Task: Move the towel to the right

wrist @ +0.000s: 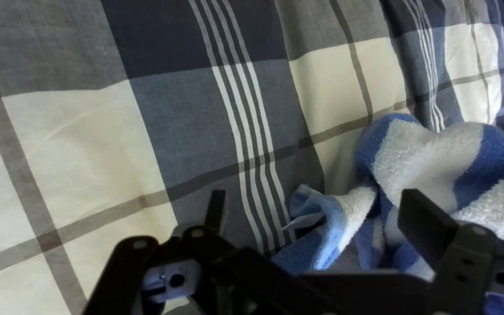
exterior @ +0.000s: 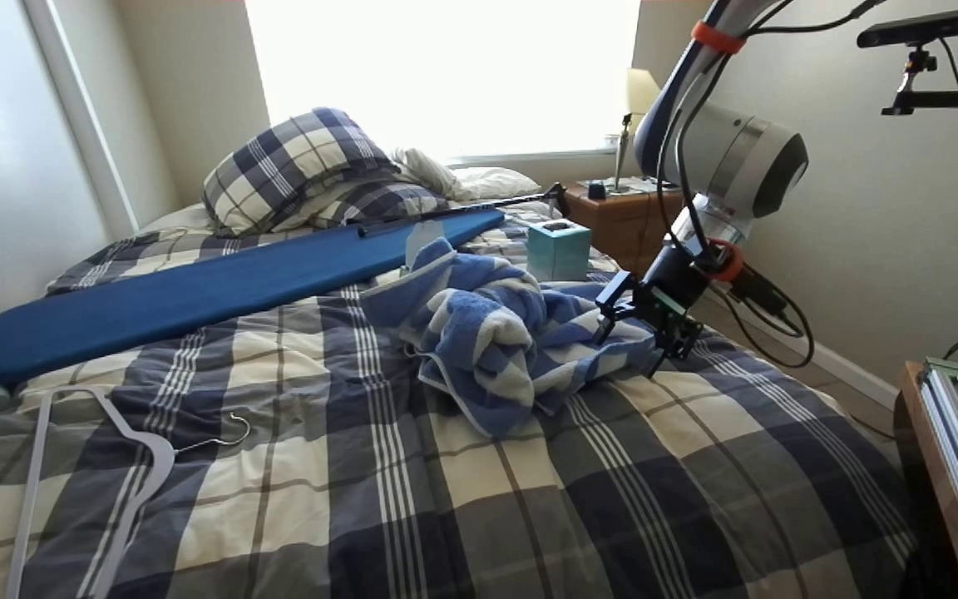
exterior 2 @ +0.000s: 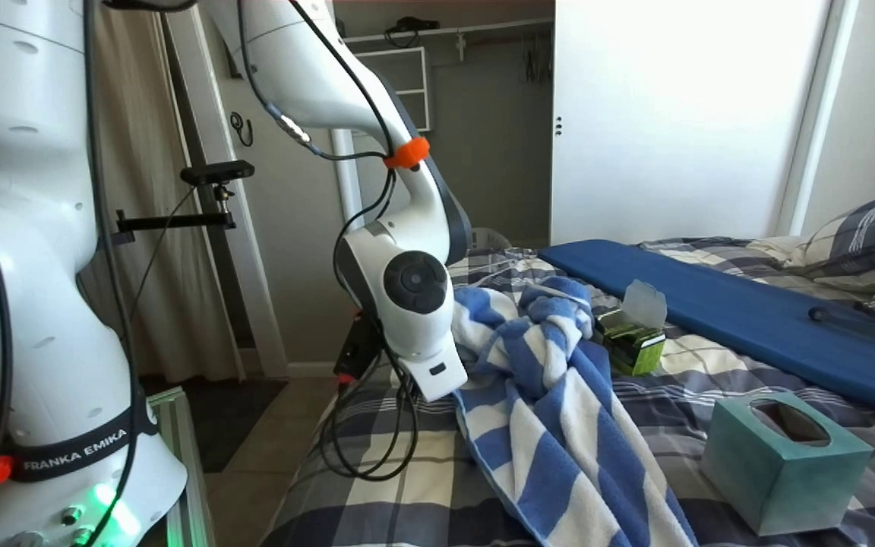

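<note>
The towel (exterior: 487,329) is thick, looped cloth in blue and white, its broad blocks and stripes broken up by folds. It lies crumpled on the plaid bed (exterior: 304,499), around the middle in an exterior view, with the bunched mass to the left, a flatter stretch reaching right and a pointed corner turned towards the near side. The teal tissue box (exterior: 560,251) stands upright just beyond it, and the blue ironing board (exterior: 238,291) lies farther off to the left. In an exterior view the towel's far end heaps up and winds round like a loose knot, while a striped length (exterior 2: 574,456) runs long to the near edge.

The arm (exterior 2: 411,216) slopes down to the right in an exterior view and holds its wrist (exterior 2: 418,327) low at the towel's left side, partly in front of the cloth. Its fingers (wrist: 422,223) are spread wide: in the wrist view the left one shows against the plaid of the bed, the right one against the towel's folds, and a small curled corner of cloth shows between them. In an exterior view they point down over the towel's right-hand stretch. Whether they touch the cloth I cannot tell.
</note>
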Tool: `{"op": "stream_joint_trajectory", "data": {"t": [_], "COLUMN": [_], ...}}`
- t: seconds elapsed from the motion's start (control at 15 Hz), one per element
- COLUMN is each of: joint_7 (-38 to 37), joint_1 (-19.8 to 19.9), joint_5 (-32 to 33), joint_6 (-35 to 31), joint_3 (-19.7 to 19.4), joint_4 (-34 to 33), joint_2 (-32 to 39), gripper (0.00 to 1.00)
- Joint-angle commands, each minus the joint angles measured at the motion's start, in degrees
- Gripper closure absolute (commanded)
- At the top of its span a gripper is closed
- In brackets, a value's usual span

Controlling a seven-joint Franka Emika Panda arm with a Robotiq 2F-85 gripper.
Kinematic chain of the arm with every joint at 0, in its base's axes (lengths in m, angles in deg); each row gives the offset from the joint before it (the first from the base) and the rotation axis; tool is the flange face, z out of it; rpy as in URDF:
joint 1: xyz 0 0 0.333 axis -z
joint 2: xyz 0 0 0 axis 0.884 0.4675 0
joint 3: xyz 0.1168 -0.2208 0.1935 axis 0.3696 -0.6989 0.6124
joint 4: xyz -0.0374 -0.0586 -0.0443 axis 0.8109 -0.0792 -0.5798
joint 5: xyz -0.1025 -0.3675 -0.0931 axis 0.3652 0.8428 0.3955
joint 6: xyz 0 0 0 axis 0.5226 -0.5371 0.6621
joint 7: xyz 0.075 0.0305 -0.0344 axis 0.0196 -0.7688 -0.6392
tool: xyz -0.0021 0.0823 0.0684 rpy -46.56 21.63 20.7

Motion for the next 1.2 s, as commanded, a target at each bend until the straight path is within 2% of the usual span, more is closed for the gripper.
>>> {"op": "stream_joint_trajectory", "data": {"t": [0.0, 0.2, 0.33, 0.47, 1.0, 1.13], "joint_7": [9.0, 12.7, 13.8, 15.4, 21.9, 22.3], "joint_1": [0.1, -0.7, -1.4, -2.0, -3.7, -3.7], "joint_5": [-7.6, -11.3, -12.8, -13.4, -14.4, -14.4], "joint_6": [1.9, 4.4, 5.8, 6.8, 6.6, 6.6], "joint_3": [0.2, 0.3, 0.3, 0.2, -0.4, -0.4], "joint_4": [-5.7, -9.3, -11.2, -12.7, -15.3, -15.2], "joint_2": [7.3, 11.4, 13.7, 15.4, 17.2, 16.7], "gripper": [0.0, 0.0, 0.28, 0.43, 0.98, 1.0]}}
